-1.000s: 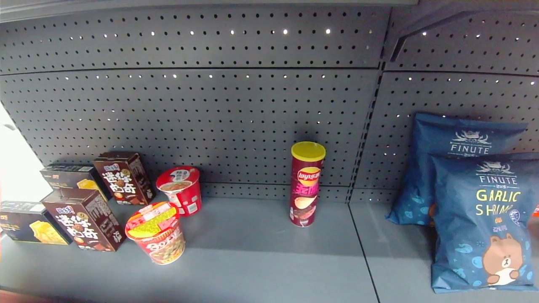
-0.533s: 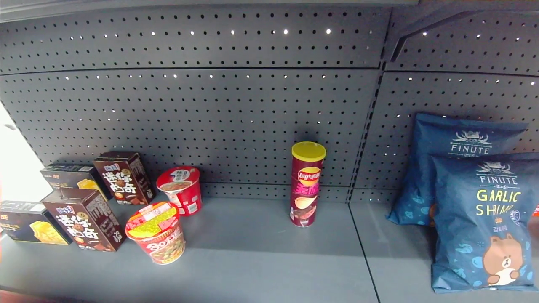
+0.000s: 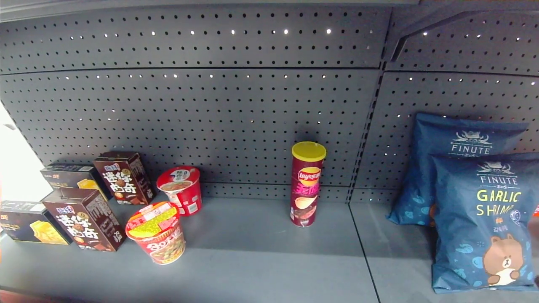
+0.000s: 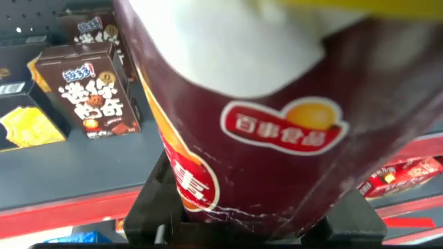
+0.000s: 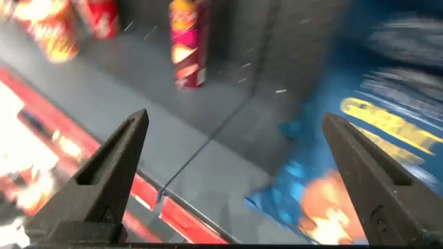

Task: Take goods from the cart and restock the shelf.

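A maroon chips can with a yellow lid sits very close to the left wrist camera, and my left gripper is shut on its lower part. A matching chips can stands upright on the grey shelf near the pegboard back wall; it also appears as the can in the right wrist view. My right gripper hangs open and empty above the shelf's front edge, between that can and a blue snack bag.
Two red cup noodles and several dark boxes fill the shelf's left end. Two blue snack bags lean at the right. Bare shelf lies on both sides of the standing can. The shelf lip is red.
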Available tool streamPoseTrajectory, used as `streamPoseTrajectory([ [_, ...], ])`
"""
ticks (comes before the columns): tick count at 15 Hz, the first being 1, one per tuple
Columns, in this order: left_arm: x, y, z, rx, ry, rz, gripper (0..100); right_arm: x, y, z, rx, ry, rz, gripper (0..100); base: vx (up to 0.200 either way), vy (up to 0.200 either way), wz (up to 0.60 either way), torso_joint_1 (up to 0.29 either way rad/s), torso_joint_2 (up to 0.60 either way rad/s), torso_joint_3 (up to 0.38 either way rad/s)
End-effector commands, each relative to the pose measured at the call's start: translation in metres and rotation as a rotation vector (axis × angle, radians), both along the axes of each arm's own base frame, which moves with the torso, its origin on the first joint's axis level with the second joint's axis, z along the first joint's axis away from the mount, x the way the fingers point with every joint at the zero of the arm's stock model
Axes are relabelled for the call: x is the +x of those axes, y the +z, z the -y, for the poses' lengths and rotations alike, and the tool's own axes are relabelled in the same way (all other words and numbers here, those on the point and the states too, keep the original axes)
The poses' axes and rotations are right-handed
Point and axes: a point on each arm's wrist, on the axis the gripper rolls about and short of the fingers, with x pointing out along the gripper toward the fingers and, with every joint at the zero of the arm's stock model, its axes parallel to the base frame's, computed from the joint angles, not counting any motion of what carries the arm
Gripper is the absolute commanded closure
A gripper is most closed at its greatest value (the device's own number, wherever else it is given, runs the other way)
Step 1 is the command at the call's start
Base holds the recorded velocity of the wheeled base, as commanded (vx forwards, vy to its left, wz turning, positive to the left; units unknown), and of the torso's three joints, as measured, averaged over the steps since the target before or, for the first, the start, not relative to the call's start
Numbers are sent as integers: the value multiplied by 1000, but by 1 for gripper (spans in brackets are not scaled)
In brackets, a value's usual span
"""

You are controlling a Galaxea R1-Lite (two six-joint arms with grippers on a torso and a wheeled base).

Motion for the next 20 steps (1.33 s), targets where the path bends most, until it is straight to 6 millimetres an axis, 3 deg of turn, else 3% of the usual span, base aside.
streamPoseTrajectory([
  [1, 5, 2, 1, 0, -2, -14, 100, 58, -19, -24, -75, 113, -164, 0, 0, 0, 0, 0, 0, 0],
  [2, 5, 3, 1, -3, -3, -11, 100, 68, -20, -31, -77, 145, -174, 0, 0, 0, 0, 0, 0, 0],
  [4, 7, 4, 1, -20, -22, -25, 100, 107, -26, -55, -64, 284, -210, 0, 0, 0, 0, 0, 0, 0],
  [9, 6, 2, 3, -65, -84, -38, 100, 167, -13, -85, -18, 485, -225, 0, 0, 0, 0, 0, 0, 0],
  [15, 3, 3, 2, -75, -82, -26, 100, 235, -52, -111, -25, 548, -251, 0, 0, 0, 0, 0, 0, 0],
  [20, -2, 1, 1, -88, -70, -11, 100, 263, -69, -117, -32, 522, -264, 0, 0, 0, 0, 0, 0, 0],
])
